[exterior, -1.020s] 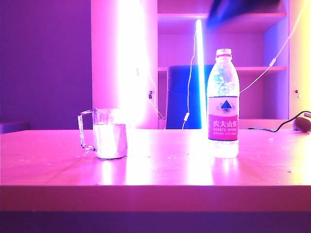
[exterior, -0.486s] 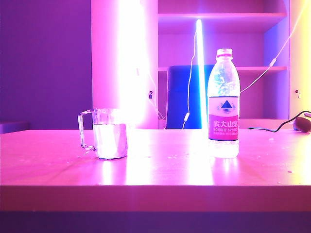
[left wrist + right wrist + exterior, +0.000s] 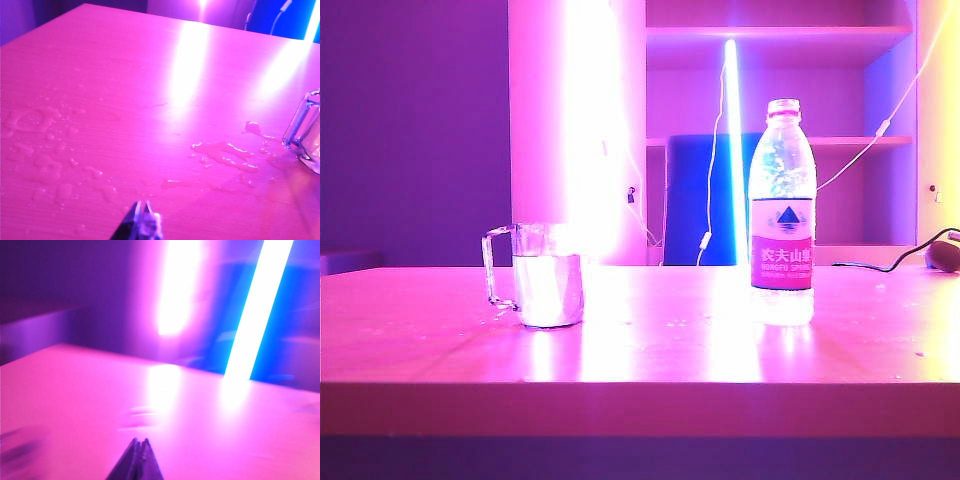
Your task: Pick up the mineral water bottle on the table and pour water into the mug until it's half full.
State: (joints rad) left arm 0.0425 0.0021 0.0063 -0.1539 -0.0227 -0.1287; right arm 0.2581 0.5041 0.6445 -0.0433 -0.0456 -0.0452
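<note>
So the dark blur of an arm that sat at the upper right of the exterior view a second ago is gone. The mineral water bottle (image 3: pixel 781 212) stands upright right of centre on the counter (image 3: pixel 640 350), uncapped, and the mug (image 3: pixel 546 275) sits well apart at left, looking roughly half full of water (image 3: pixel 549 288). Spilled puddles (image 3: pixel 225 152) lie beside the mug. Left claw (image 3: pixel 142 220) is pinched shut over the wet counter, right claw (image 3: pixel 139 452) shut too, both holding nothing. Pour looks done to me.
</note>
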